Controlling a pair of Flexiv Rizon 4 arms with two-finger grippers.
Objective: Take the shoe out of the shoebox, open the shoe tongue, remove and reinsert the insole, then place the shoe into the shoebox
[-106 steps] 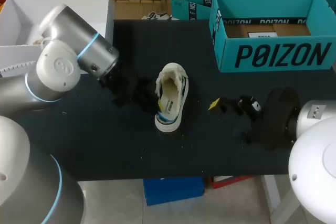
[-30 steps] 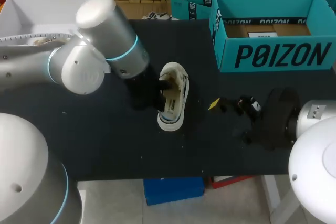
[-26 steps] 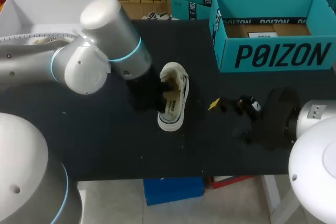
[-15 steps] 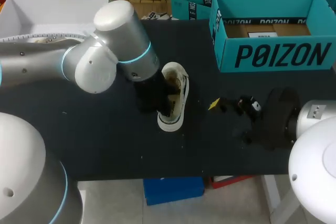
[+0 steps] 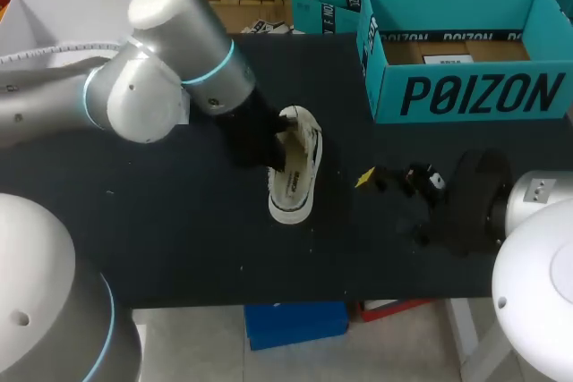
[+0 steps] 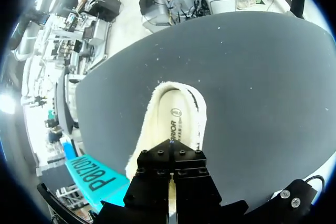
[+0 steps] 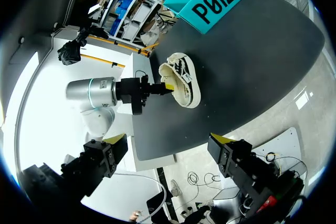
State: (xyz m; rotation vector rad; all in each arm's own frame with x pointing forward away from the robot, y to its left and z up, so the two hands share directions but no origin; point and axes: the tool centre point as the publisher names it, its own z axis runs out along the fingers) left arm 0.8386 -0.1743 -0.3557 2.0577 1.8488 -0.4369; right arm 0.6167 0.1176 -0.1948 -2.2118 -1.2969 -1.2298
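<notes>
Left end effector [image 6: 170, 153] sits nose-deep in the cream low-top sneaker [image 5: 300, 163] (grip: cannot tell); right end effector [image 7: 167, 142] gapes apart; teal cardboard shoebox [image 5: 466, 96] shows bold lettering.

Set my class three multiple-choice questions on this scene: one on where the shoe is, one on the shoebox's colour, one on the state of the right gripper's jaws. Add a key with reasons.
1. The shoe is:
A) lifted clear into the air
B) resting on the black table, outside the shoebox
C) on the floor

2. The shoebox is:
A) teal
B) red
C) yellow

3. The jaws of the right gripper are:
A) shut on the shoe
B) open, holding nothing
C) shut on the shoebox

Key:
1 B: the head view shows it on the tabletop, apart from the box.
2 A: its walls are teal in every view that shows it.
3 B: the right wrist view shows the yellow tips wide apart with nothing between them.
</notes>
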